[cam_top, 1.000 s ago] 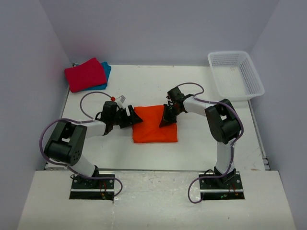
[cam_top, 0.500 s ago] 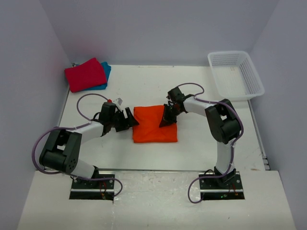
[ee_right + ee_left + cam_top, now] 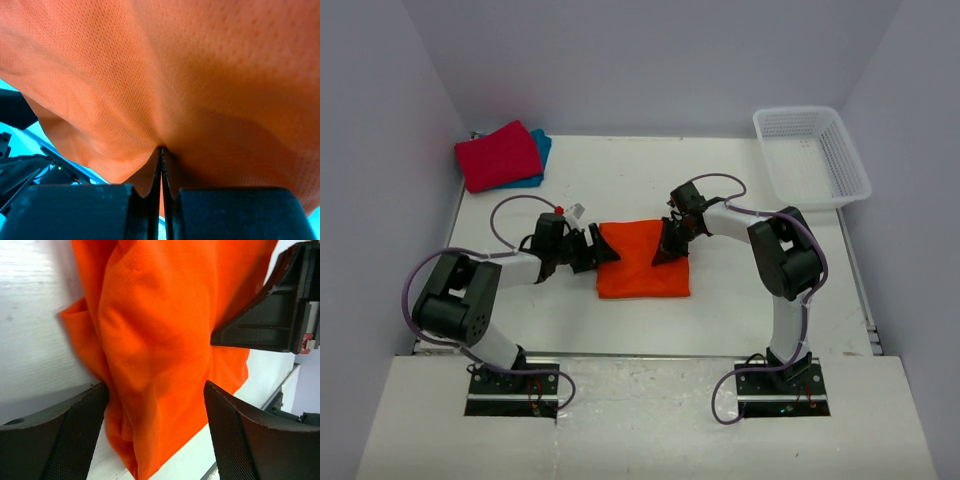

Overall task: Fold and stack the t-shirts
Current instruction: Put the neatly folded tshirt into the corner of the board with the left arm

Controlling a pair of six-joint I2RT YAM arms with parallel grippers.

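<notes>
Pinching orange t-shirt (image 3: pixel 200 75), right tool (image 3: pixel 161 165) looks clamped only in wrist view; left tool (image 3: pixel 155 388) apart

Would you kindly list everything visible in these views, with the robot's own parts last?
bright orange cloth t-shirt: one, orange, table's centre
crimson red folded t-shirt: one, red, far left corner, atop the teal one
teal blue t-shirt: one, teal, under the red one
white plastic lattice basket: one, white, far right corner
white table: one, white, under everything
left gripper: one, black, open astride the orange t-shirt's left edge
right gripper: one, black, shut on the orange t-shirt
</notes>
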